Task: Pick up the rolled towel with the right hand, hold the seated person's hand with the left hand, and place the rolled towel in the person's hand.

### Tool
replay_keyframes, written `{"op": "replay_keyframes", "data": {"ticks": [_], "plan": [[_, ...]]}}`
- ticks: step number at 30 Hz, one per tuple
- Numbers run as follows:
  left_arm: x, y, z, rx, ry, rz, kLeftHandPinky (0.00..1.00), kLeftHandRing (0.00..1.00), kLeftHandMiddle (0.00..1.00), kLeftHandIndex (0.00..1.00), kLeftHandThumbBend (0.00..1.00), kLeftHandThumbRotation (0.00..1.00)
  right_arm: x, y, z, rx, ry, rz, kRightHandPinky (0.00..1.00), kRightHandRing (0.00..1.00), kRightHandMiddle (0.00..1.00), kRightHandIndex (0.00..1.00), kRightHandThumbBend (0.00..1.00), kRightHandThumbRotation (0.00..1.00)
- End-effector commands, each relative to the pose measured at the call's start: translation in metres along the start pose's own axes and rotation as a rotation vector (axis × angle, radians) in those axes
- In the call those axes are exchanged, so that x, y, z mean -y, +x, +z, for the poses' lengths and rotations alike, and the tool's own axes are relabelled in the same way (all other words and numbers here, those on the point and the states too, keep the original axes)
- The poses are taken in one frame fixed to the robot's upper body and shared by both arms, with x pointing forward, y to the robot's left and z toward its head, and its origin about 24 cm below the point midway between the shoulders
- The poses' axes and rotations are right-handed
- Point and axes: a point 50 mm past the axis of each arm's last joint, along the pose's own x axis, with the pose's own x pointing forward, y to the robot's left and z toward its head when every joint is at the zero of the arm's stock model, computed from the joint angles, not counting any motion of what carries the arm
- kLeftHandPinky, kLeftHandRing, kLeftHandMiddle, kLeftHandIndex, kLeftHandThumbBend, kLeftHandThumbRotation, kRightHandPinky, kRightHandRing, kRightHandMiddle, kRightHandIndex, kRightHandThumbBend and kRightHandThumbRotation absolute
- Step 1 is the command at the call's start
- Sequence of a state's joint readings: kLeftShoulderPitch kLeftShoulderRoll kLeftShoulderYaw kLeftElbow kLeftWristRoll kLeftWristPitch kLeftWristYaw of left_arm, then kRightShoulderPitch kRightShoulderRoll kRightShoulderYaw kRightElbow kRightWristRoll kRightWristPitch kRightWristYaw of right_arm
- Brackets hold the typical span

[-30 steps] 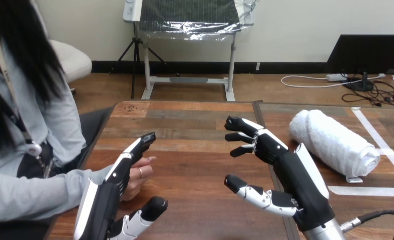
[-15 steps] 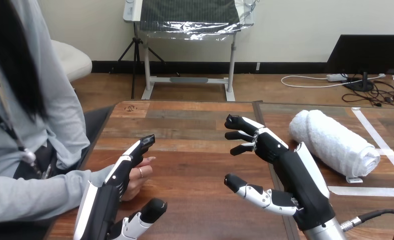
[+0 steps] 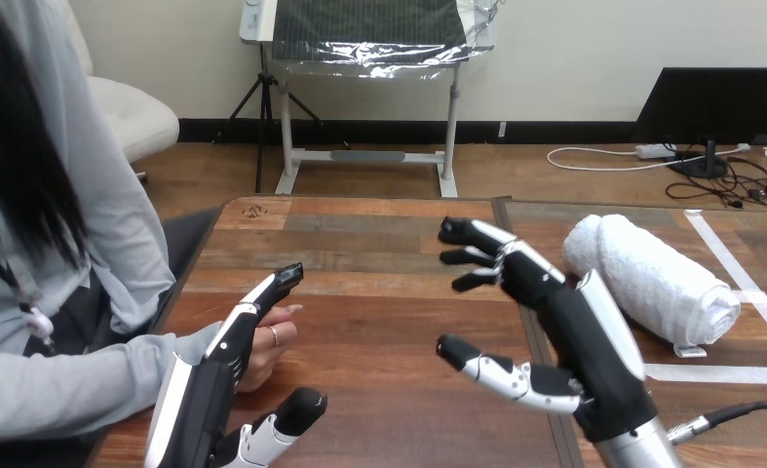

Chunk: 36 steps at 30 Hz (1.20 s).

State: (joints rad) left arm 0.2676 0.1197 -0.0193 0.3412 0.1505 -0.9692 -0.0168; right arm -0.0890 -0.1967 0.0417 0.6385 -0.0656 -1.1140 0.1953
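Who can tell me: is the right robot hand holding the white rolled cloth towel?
No, the right robot hand is open and the white rolled cloth towel lies beside it on the wooden table.

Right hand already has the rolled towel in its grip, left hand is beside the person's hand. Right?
No. In the head view the rolled towel lies on the table, apart from the right hand, which is open and holds nothing. The left hand is beside the person's hand, as you say.
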Motion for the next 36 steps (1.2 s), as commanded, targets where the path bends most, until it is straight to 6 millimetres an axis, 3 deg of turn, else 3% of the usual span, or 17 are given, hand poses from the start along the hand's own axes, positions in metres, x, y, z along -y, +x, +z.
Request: {"op": "replay_keyframes", "data": {"ticks": [1,18,36], "plan": [[-0.001,0.018,0.010,0.095,0.008,0.002,0.98,0.91,0.88,0.85,1.00,0.85,0.021,0.021,0.012,0.092,-0.060,-0.068,0.68,0.80,0.84,0.83,0.75,0.27],[0.002,0.021,0.009,0.088,0.004,-0.012,1.00,0.93,0.88,0.85,1.00,0.84,0.065,0.045,0.025,0.113,-0.236,-0.185,0.78,0.81,0.83,0.84,0.97,0.27],[0.006,0.022,0.009,0.089,0.011,-0.008,0.98,0.91,0.88,0.84,1.00,0.83,0.122,0.072,0.037,-0.025,-0.412,-0.261,0.92,0.94,0.89,0.90,1.00,0.36]]}}
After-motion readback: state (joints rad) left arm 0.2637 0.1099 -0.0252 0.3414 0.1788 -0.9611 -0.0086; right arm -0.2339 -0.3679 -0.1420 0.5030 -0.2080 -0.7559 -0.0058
